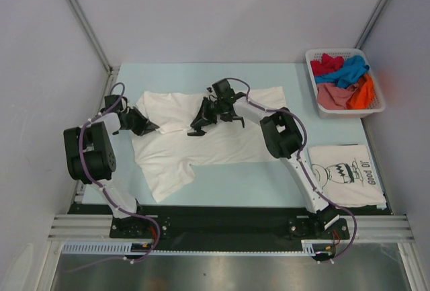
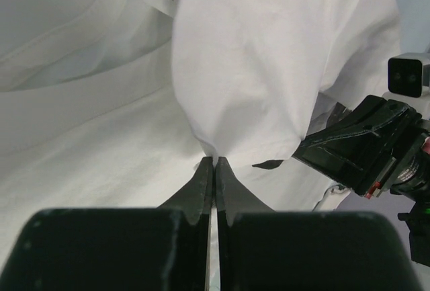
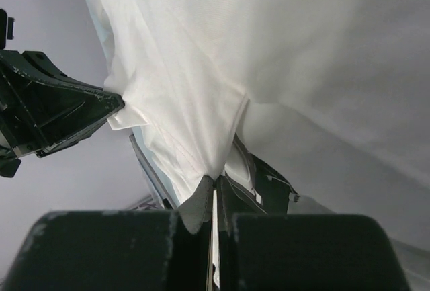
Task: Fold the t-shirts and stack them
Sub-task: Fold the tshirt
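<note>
Plain white shirt (image 1: 201,148) lies spread mid-bench (image 1: 228,187), long axis left to right. Folded printed shirt (image 1: 346,173) sits at the near right corner, well apart. Left pincer (image 1: 152,128) is pinched on the shirt's left edge, right pincer (image 1: 196,131) on cloth near its middle. We judge the fold runs across that axis; the right arm is nearer the stack.

Pale blue table (image 1: 235,185) with white t-shirt (image 1: 176,158), printed t-shirt (image 1: 346,173), basket (image 1: 313,74) (back right)
</note>
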`<state>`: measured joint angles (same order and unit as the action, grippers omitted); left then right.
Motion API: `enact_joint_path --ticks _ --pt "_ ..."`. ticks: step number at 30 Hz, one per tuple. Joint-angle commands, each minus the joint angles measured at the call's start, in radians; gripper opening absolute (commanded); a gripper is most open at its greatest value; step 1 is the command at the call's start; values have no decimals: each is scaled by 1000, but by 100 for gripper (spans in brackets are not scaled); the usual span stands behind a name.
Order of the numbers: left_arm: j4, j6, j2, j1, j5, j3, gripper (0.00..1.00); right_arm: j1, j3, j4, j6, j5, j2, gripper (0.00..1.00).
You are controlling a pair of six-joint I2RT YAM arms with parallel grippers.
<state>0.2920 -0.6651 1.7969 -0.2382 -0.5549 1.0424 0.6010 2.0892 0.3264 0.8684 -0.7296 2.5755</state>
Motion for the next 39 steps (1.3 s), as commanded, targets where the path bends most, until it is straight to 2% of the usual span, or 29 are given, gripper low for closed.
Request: enact_joint_path --ticks 1,8,12,13,15,18,20,23,27,31,33,34,39 --pt "42 53 -13 -7 21 -4 2 2 57 39 -37 -44 23 0" --pt "90 82 -56 -36 85 -36 8 -4 74 51 -46 -54 38 4" --pt "119 87 -91 -49 131 -65 13 -15 72 91 -77 -56 25 12" --pt "125 85 -94 -55 163 -65 25 -18 69 129 -86 -51 8 14" --pt "130 93 -93 -69 162 -45 39 -26 45 157 -118 -41 -18 21" --pt "147 117 -85 -70 161 27 52 -41 19 215 -188 -21 -90 28" --pt "144 148 -82 -66 170 92 60 -55 29 314 -232 10 -141 31" --pt "133 223 -26 -56 210 215 81 -99 19 448 -333 73 -219 35" --pt "153 392 120 -13 335 419 85 -156 -110 510 -433 140 -348 38" --pt "186 540 300 -10 288 625 81 -213 -259 494 -437 147 -445 38" --pt "209 571 388 -12 251 738 73 -222 -316 491 -445 147 -488 38" --pt "210 581 407 -10 228 766 72 -225 -331 491 -450 148 -501 38" --pt "196 578 524 -9 165 910 74 -253 -382 491 -483 145 -558 37"
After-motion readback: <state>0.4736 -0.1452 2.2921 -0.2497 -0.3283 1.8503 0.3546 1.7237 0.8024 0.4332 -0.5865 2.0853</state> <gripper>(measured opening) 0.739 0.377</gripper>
